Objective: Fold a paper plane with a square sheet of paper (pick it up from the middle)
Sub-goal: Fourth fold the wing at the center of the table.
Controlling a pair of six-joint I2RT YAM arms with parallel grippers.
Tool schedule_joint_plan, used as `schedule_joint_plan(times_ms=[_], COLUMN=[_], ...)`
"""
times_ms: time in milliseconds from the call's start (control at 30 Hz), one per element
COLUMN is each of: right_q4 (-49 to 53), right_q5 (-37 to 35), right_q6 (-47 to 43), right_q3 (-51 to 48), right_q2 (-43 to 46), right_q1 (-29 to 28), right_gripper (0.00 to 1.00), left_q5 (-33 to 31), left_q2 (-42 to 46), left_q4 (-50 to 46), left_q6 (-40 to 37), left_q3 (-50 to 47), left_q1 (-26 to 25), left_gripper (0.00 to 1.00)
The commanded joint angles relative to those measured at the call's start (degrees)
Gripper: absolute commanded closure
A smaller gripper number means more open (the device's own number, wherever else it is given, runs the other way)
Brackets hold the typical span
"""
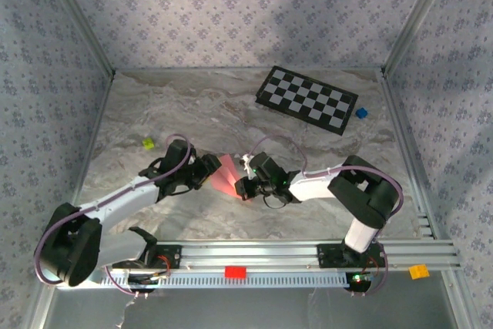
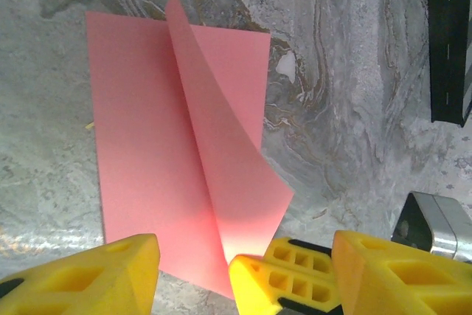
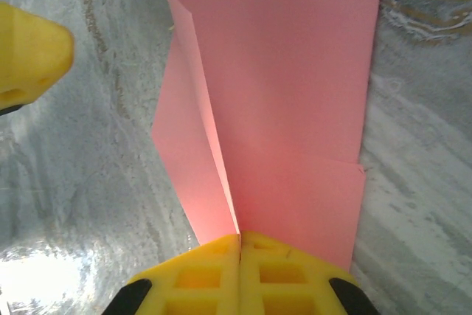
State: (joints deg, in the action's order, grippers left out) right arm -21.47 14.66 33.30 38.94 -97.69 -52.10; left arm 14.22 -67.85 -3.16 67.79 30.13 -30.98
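Square sheet of paper (image 1: 229, 174) stands part-raised at centre; table (image 1: 192, 109) open beyond; checkered board (image 1: 306, 99) far right.

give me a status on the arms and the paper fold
Right gripper shut on pink-red square paper sheet at its crease. Left gripper open beside it. One flap standing, no plane yet. Black-and-white checkered board far off, not in the way.

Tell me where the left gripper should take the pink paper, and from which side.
Grip the pink paper by its raised flap's free curled edge, midway, coming from the right in the left wrist view. That edge stands off the table, so one jaw can likely slip beneath; the right gripper pinches the crease end.
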Motion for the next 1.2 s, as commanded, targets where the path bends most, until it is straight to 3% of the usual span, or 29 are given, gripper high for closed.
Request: schedule_joint_plan(times_ms=[0, 133, 333, 600, 733, 933, 1167], right_q4=[-0.2, 1.6, 7.5, 7.4, 7.8, 8.0, 7.7], right_q5=[2.1, -0.8, -12.7, -23.6, -28.2, -32.1, -39.1], right_q6=[1.4, -1.2, -8.5, -16.7, -18.4, -21.3, -25.0], right_q3=[0.5, 0.7, 2.3, 2.8, 3.3, 3.6, 3.2], right_q2=[-0.4, 0.6, 3.8, 4.1, 3.6, 2.3, 1.5], right_q1=[0.1, -0.8, -5.3, -10.8, -12.6, -14.6, -16.9], right_gripper=[0.99, 0.98, 0.96, 0.94, 0.93, 0.84, 0.74], left_q5=[2.1, 2.1, 2.2, 1.7, 1.3, 1.5, 1.7], left_q2=[-2.2, -5.6, -10.1, -12.4, -12.4, -12.3, -11.5], left_q4=[3.2, 1.3, 0.3, -1.1, -1.2, -2.3, -4.0], left_q6=[1.5, 0.5, 0.7, 2.5, 3.0, 3.1, 3.0], left_q3=[1.2, 4.6, 7.2, 6.7, 6.2, 6.3, 6.7], left_q1=[0.9, 1.1, 1.1, 1.1, 1.1, 1.1, 1.2], left_gripper=[0.36, 0.33, 0.32, 0.38, 0.52, 0.84, 0.97])
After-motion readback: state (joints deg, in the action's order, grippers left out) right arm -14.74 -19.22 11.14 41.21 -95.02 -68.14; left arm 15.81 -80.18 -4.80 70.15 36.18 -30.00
